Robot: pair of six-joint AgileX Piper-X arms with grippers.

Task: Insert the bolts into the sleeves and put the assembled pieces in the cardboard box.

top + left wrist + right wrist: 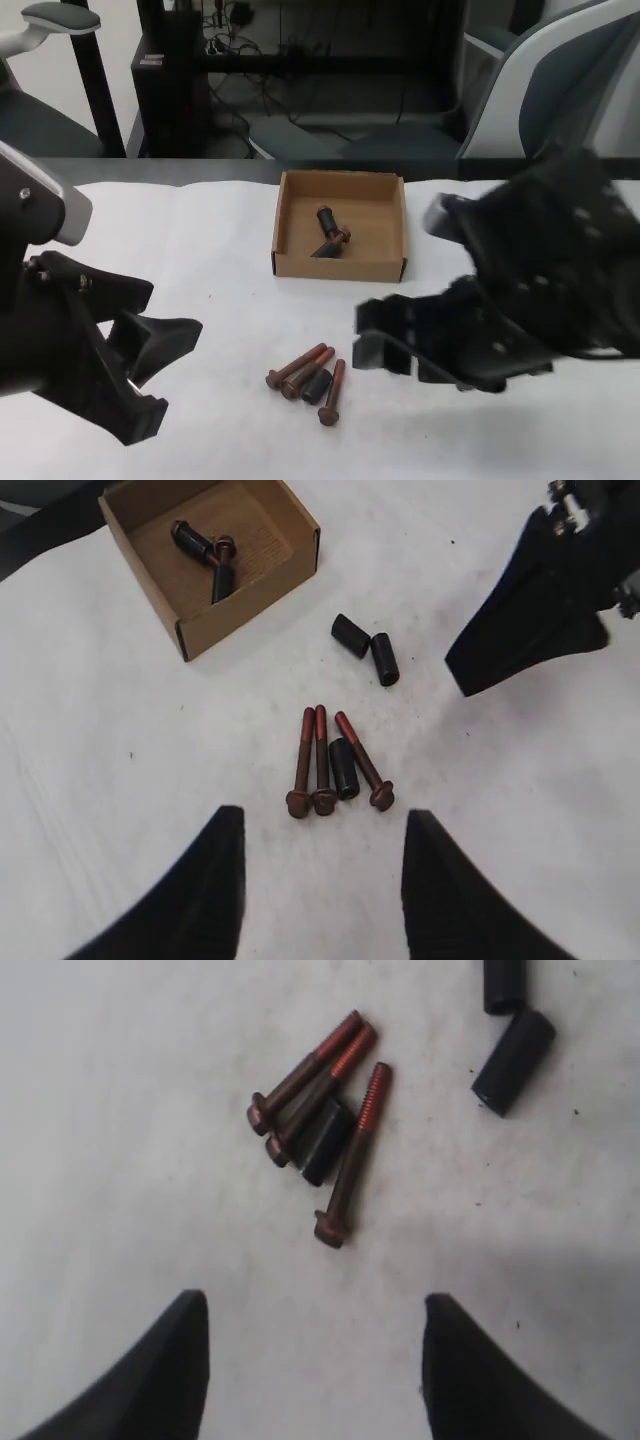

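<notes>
Three bolts [322, 755] and one sleeve [344, 768] lie bunched on the worktop [120, 810] between the left claw [323, 815] and the right claw [315, 1298], both spread wide and holding nothing.

White cloth over the worktop [200, 250], lightly creased. Beyond the far edge, dark desk frame [175, 70] with cables [290, 45] tangled beneath. Past the far left corner, office chair [40, 125] with grey armrest [58, 14]. Past the far right corner, pale-shelled chair [560, 70]. Even light, soft shadows.
</notes>
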